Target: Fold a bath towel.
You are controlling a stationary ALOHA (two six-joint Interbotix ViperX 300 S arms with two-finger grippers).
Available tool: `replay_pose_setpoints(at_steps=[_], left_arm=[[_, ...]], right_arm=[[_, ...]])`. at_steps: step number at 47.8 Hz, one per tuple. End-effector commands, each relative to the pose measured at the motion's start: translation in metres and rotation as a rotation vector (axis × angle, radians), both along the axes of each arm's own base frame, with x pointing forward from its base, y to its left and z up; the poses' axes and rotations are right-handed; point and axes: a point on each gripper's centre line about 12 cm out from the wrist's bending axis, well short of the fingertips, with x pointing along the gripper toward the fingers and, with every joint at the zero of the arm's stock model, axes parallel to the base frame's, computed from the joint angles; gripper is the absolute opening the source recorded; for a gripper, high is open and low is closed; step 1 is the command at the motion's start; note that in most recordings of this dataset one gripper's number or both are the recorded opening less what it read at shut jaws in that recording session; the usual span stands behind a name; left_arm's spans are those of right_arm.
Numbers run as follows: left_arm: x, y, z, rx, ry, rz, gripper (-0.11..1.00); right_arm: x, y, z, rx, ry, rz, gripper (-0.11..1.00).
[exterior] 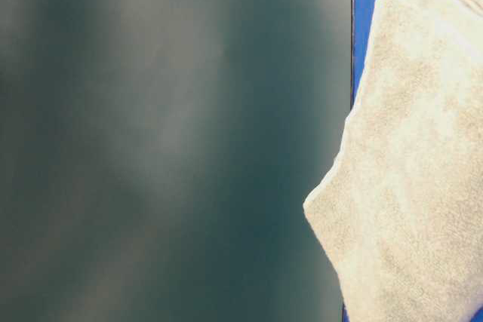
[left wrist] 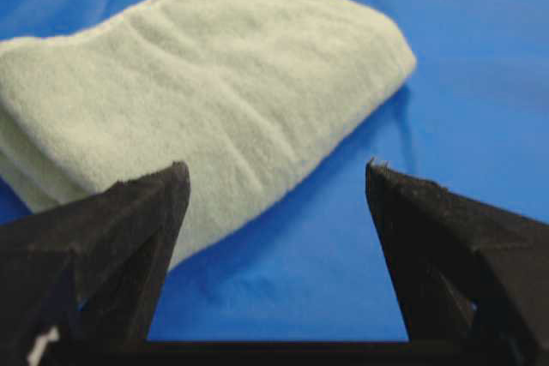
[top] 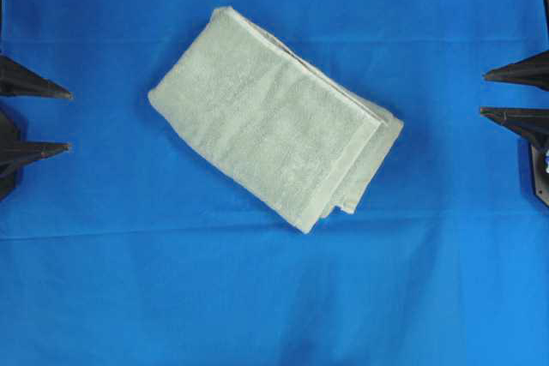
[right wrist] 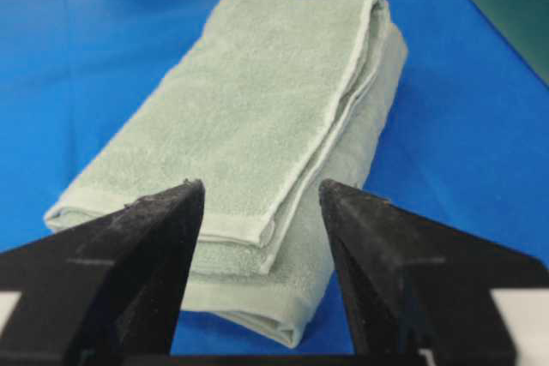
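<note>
The bath towel (top: 270, 117) lies folded on the blue cloth (top: 103, 280) — folding looks finished. Left gripper (top: 69, 120) and right gripper (top: 482, 93) stand spread, empty, well apart — next, only retreat.

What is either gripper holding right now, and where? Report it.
Nothing is held. The left gripper and right gripper both stand open at the edges, clear of the folded bath towel.

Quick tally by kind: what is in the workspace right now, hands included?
bath towel, sage green, folded: 1
blue cloth under it: 1
left hand, open, holding nothing: 1
right hand, open, holding nothing: 1
Total: 4
</note>
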Motion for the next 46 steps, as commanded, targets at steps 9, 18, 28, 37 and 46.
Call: replay_pose_setpoints(at_steps=[9, 18, 28, 37, 46], left_arm=[[0.0008, -0.0006, 0.0060, -0.001, -0.017, -0.004, 0.79], [0.0004, -0.0005, 0.0063, -0.001, -0.018, -0.004, 0.79], [0.0004, -0.0004, 0.0064, -0.001, -0.015, -0.003, 0.79], [0.0004, -0.0004, 0.0060, 0.000, -0.012, -0.002, 0.79], [0.0003, -0.0002, 0.0053, 0.000, -0.006, -0.001, 0.79]], right_arm=[[0.0018, 0.0008, 0.0038, 0.005, -0.005, 0.005, 0.60], [0.0020, 0.0008, 0.0036, 0.005, -0.003, 0.005, 0.60], [0.0020, 0.0010, 0.0036, 0.005, -0.003, 0.006, 0.60], [0.0020, 0.0007, 0.0036, 0.003, -0.003, 0.005, 0.60], [0.0021, 0.0009, 0.0043, 0.004, -0.006, 0.006, 0.60]])
